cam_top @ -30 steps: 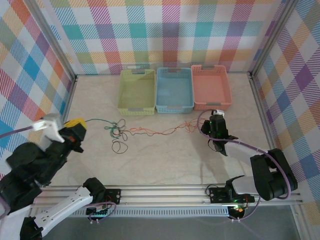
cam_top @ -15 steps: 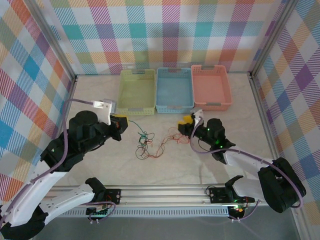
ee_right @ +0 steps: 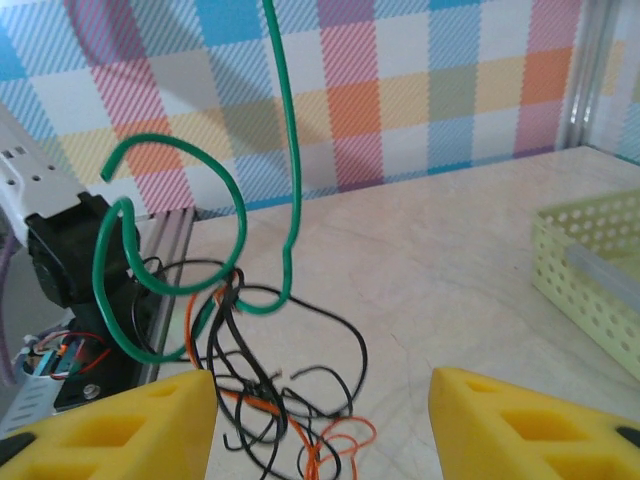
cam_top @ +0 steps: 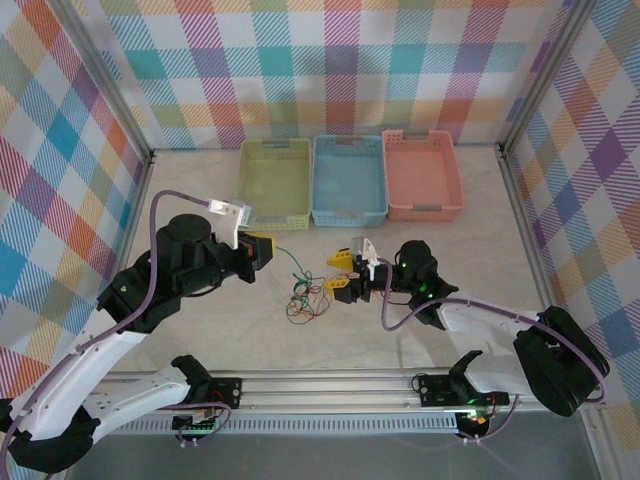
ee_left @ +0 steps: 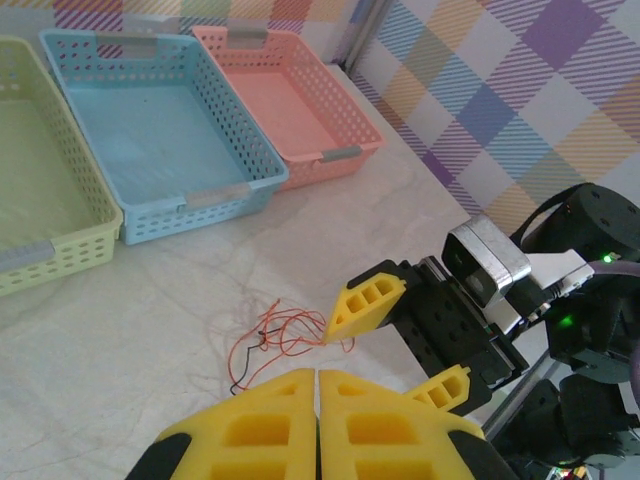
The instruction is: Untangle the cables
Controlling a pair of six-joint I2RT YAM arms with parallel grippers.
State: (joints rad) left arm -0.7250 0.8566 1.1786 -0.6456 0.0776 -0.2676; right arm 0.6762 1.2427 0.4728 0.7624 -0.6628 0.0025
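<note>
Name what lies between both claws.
The cables: the top view shows a green strand running from the left claw, the rest bunched near the right claw.

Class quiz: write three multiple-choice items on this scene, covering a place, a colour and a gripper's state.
1. Where does the tangle of thin orange, black and green cables rest? A on a wall; B on the beige tabletop between the left gripper and the right gripper; C on the metal rail.
2. What colour is the middle perforated plastic basket? A blue; B white; C purple.
3. The right gripper's yellow fingers are: A shut on a cable; B shut, empty; C open.
Answers: B, seen from above; A, its walls are light blue; C, a wide gap shows at the right wrist.
</note>
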